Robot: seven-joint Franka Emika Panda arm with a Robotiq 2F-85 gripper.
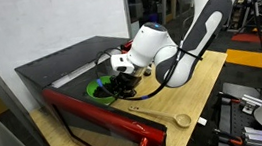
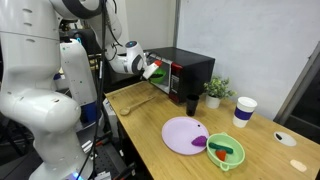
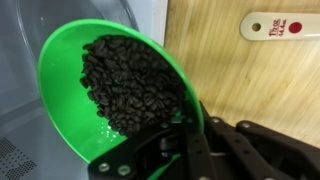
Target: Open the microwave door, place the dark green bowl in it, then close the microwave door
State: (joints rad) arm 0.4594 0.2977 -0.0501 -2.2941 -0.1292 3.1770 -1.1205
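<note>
My gripper (image 3: pixel 185 130) is shut on the near rim of the dark green bowl (image 3: pixel 55 90), which is full of dark coffee beans. The bowl hangs tilted in the microwave's opening, mostly over its inside floor. The microwave door (image 1: pixel 88 129), red-framed with dark glass, stands swung open beside it. In both exterior views the gripper (image 1: pixel 122 82) (image 2: pixel 148 68) holds the bowl (image 1: pixel 101 87) (image 2: pixel 157 71) close to the microwave (image 2: pixel 190 65) and its opening.
A wooden spoon (image 1: pixel 167 119) lies on the table near the arm, and a white labelled spoon (image 3: pixel 285 25) shows in the wrist view. Farther along are a lavender plate (image 2: pixel 185 135), a lime-green bowl (image 2: pixel 227 152), a white cup (image 2: pixel 244 110), a black cup (image 2: pixel 191 103) and a small plant (image 2: pixel 215 92).
</note>
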